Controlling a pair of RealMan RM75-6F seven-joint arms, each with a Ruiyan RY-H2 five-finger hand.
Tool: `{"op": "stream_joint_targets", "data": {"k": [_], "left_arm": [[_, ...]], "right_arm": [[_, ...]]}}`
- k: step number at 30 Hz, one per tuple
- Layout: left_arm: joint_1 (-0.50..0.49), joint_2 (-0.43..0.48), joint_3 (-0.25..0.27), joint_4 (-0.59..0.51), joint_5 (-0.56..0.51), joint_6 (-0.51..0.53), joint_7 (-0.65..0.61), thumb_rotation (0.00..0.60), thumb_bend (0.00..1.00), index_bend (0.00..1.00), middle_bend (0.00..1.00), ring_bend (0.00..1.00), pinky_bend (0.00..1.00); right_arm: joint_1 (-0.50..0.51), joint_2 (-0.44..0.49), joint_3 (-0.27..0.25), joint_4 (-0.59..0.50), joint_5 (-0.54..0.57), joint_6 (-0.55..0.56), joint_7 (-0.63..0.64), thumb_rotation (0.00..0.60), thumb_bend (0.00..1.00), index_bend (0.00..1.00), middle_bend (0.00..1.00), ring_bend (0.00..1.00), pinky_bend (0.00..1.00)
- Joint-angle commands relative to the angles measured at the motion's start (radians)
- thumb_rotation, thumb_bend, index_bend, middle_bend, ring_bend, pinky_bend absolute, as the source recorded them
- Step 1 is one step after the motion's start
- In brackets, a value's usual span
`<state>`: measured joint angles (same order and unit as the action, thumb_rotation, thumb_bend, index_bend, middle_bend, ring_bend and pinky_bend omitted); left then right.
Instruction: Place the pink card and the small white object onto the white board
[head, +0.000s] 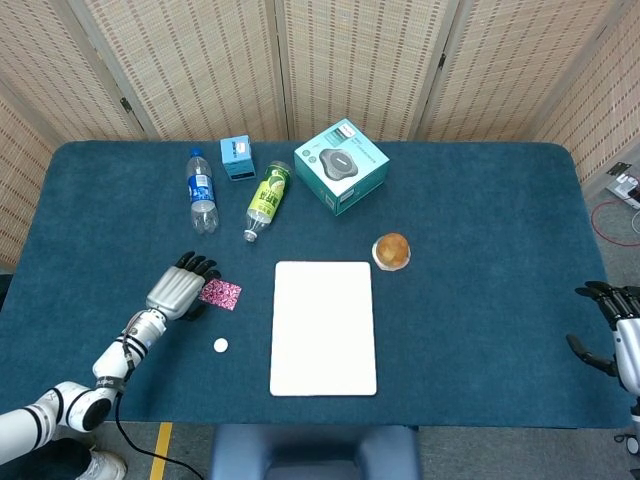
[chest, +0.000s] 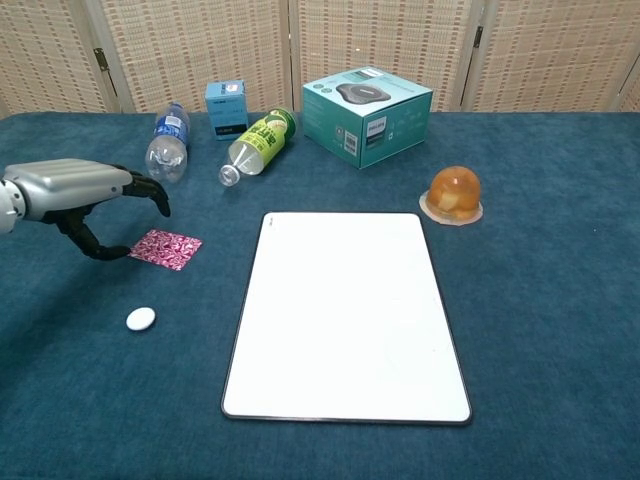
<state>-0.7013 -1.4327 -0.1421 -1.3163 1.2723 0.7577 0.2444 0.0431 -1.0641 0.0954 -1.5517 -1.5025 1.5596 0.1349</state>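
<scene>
The pink patterned card (head: 221, 293) (chest: 167, 248) lies flat on the blue table, left of the white board (head: 323, 327) (chest: 345, 315). Nearer the front edge sits the small white object (head: 220, 345) (chest: 140, 318). My left hand (head: 180, 287) (chest: 82, 190) hovers at the card's left edge, fingers spread and curved over it, thumb low beside the card's corner, holding nothing. My right hand (head: 618, 335) is at the far right table edge, fingers apart and empty; the chest view does not show it.
Along the back are a lying water bottle (head: 201, 192), a small blue box (head: 238, 156), a lying green bottle (head: 266, 198) and a teal box (head: 342, 165). An orange dome (head: 392, 251) sits by the board's far right corner.
</scene>
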Motion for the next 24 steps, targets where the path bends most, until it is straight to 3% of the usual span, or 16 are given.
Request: {"op": "stream_joint_targets", "data": {"k": [1, 24], "left_arm": [[-0.017, -0.014, 0.002, 0.004, -0.030, -0.014, 0.029, 0.600, 0.41, 0.26, 0.15, 0.09, 0.01], [-0.081, -0.075, 0.028, 0.042, -0.189, -0.040, 0.140, 0.600, 0.41, 0.27, 0.14, 0.08, 0.00]], "right_arm": [[-0.001, -0.001, 0.000, 0.002, 0.002, -0.001, 0.002, 0.600, 0.25, 0.26, 0.25, 0.23, 0.24], [-0.004, -0.008, 0.001, 0.023, 0.007, -0.008, 0.020, 0.600, 0.25, 0.26, 0.25, 0.23, 0.24]]}}
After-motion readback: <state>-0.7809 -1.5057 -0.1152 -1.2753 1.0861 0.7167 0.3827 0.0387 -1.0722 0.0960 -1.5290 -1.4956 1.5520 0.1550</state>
